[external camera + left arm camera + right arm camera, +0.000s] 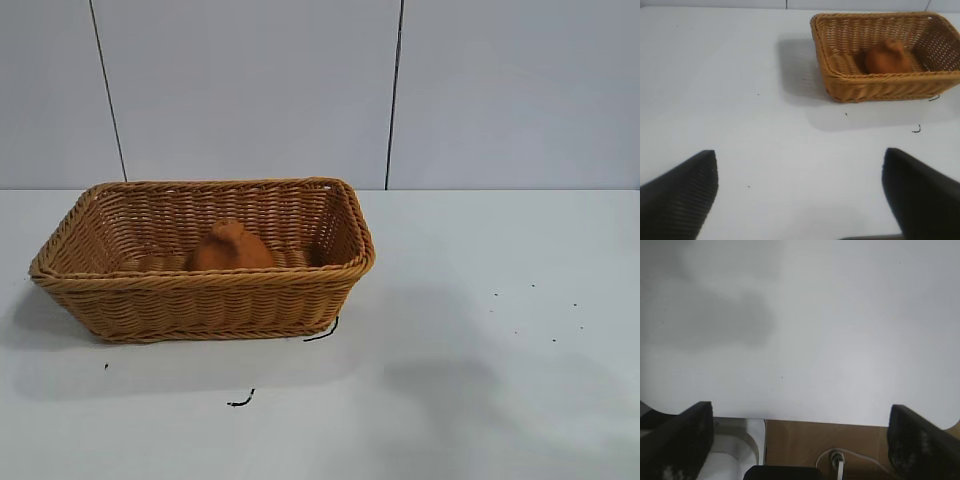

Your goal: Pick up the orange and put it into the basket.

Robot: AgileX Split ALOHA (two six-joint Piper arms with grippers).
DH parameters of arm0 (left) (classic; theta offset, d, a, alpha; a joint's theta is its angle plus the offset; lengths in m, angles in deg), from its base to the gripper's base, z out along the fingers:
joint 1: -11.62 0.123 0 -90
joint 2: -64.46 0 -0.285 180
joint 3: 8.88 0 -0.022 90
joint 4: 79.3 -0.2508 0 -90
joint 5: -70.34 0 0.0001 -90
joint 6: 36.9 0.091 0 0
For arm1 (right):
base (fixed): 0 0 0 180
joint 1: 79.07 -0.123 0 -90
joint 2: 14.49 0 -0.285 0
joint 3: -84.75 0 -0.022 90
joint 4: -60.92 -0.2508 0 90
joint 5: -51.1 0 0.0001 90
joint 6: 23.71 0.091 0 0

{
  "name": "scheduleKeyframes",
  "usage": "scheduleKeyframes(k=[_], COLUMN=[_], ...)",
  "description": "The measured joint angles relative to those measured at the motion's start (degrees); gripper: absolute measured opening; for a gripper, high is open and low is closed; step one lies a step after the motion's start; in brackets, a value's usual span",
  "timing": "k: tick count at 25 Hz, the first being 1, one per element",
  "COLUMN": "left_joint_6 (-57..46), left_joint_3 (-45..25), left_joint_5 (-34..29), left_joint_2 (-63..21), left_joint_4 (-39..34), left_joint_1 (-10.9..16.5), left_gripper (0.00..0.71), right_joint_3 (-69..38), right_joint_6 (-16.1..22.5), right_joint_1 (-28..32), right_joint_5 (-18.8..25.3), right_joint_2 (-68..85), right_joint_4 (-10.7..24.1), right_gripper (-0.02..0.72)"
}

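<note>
The exterior view shows neither arm, only the basket [205, 262] on the white bench [480, 380], toward the bench's left side and closer to the back edge than the front. The orange [230, 250] lies inside the basket, on its floor near the middle, with its knobby neck pointing up; the front wall hides its lower part. Two small dark scraps lie on the bench just in front of the basket, one [322, 331] against its front right corner and the other [241, 401] a little nearer the front edge.

The left wrist view adds what the exterior view lacks: the left gripper [800, 195] hangs over bare bench well apart from the basket [880, 82], its two dark fingers [682, 195] spread wide with nothing between them. From here the orange [886, 57] is seen fully within the basket's walls, touching only the woven floor.

The right wrist view shows the right gripper [800, 440] over the bench's edge, fingers [677, 437] wide and empty, with a brown surface [805, 440] and a white cable [840, 462] below the edge. No basket or fruit appears there.
</note>
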Motion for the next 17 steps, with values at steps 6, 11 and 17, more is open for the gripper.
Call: scheduleKeyframes(k=[6, 11, 17], left_joint_6=[0.0, 0.0, 0.0], left_joint_3=[0.0, 0.0, 0.0], left_joint_5=[0.06, 0.06, 0.06], left_joint_2=[0.0, 0.0, 0.0], left_joint_4=[0.0, 0.0, 0.0], left_joint_1=[0.0, 0.0, 0.0], left_gripper=[0.639, 0.639, 0.639], right_joint_3=[-0.79, -0.9, -1.09], right_joint_6=[0.0, 0.0, 0.0], right_joint_1=[0.0, 0.0, 0.0], right_joint_5=[-2.95, -3.31, -3.25], right_joint_2=[17.26, 26.08, 26.27], right_joint_4=[-0.66, -0.84, -0.84], right_gripper=[0.675, 0.675, 0.675])
